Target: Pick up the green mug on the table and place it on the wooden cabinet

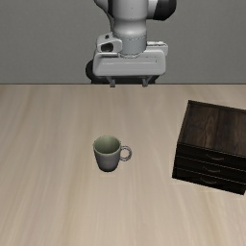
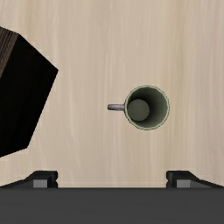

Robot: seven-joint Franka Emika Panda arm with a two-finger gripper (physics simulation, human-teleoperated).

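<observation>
The green mug (image 1: 110,154) stands upright on the light wooden table (image 1: 58,183), its handle pointing toward the exterior view's right. The dark wooden cabinet (image 1: 213,146) sits on the table at the exterior view's right. My gripper (image 1: 129,83) hangs high above the table's far edge, well behind the mug, fingers spread wide and open with nothing between them. In the wrist view the mug (image 2: 145,108) lies ahead of my fingertips (image 2: 42,178), seen from straight above, and the cabinet (image 2: 19,96) stands apart from the mug on its handle side.
Bare tabletop (image 2: 87,35) surrounds the mug on all sides. The cabinet has drawer fronts (image 1: 204,165) facing forward and a flat top. A grey wall runs behind the table.
</observation>
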